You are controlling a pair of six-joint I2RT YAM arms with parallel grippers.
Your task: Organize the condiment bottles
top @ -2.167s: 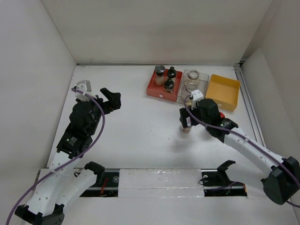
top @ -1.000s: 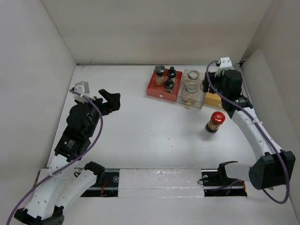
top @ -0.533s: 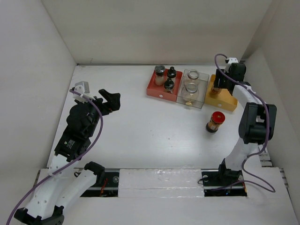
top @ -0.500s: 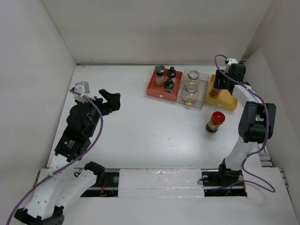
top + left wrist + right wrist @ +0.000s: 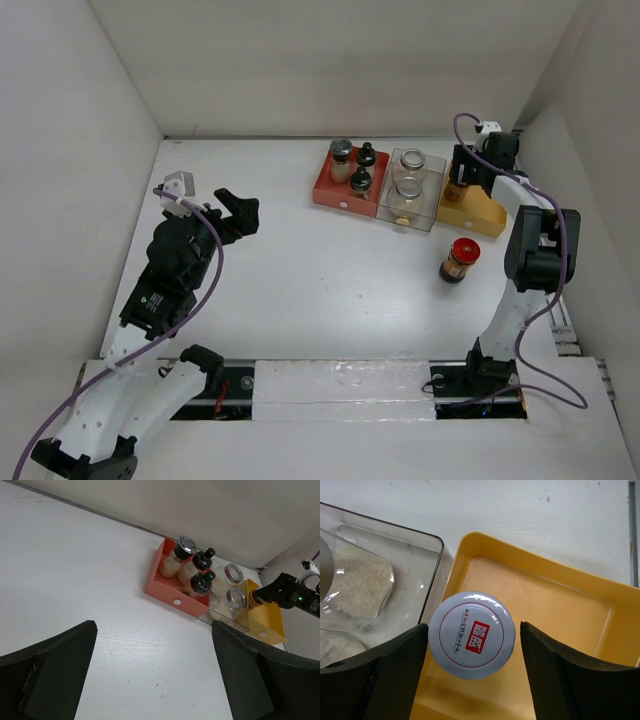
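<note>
A silver-lidded labelled jar (image 5: 472, 635) stands at the near-left of the yellow tray (image 5: 555, 610), seen from above. My right gripper (image 5: 474, 630) straddles its lid: the left finger touches it and a small gap shows on the right, so it is open. In the top view this gripper (image 5: 463, 177) is over the yellow tray (image 5: 490, 212). A red-capped brown bottle (image 5: 461, 258) stands on the table in front of the trays. My left gripper (image 5: 236, 216) is open and empty, far left.
The red tray (image 5: 328, 190) holds a grey-lidded shaker (image 5: 341, 152) and two black-capped shakers (image 5: 366, 153). The clear tray (image 5: 428, 215) holds two squat glass jars (image 5: 411, 158). White walls stand close behind and to the right of the trays.
My right arm carried the silver-lidded jar from mid-table to the yellow tray, uncovering the red-capped bottle. In the last half second it barely shifted. The left arm has hardly moved.
</note>
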